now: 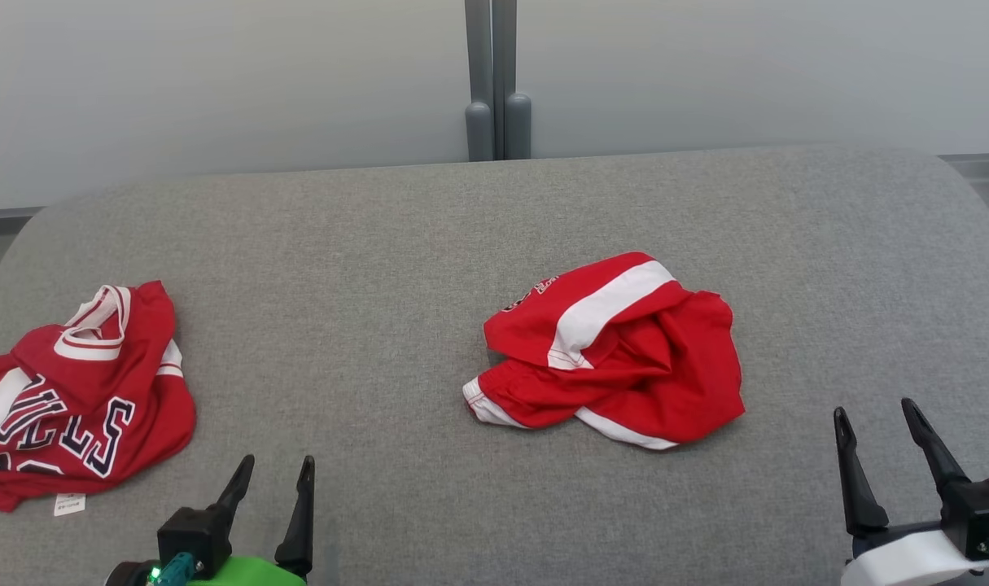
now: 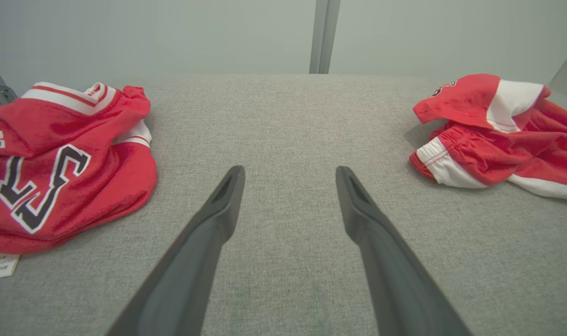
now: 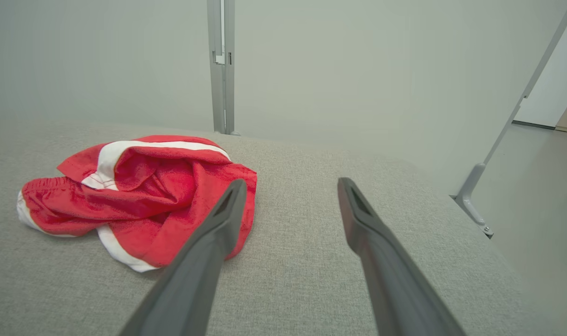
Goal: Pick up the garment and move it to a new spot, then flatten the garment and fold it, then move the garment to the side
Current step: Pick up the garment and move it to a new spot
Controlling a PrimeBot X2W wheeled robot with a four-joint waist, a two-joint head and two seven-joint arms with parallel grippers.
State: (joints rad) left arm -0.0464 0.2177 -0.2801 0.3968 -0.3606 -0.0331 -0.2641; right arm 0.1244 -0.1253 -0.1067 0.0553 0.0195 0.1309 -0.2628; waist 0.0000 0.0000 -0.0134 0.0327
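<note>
Both empty, jaws apart: left gripper [image 1: 278, 462] and right gripper [image 1: 873, 408] sit at the near edge of the tabletop [image 1: 364, 260]. The shorts [image 1: 616, 350] lie crumpled mid-tabletop, nearer the right gripper. The jersey [image 1: 79, 399] is bunched at far left, well apart.

Risks:
- Two red garments, so it's easy to go for the wrong one. I'd take the shorts as the target.
- The shorts are layered. A pinch may catch only the top fold or several layers at once, and they come up twisted and hard to flatten.
- The tabletop is cloth-covered too, so a low pinch could snag it.
</note>
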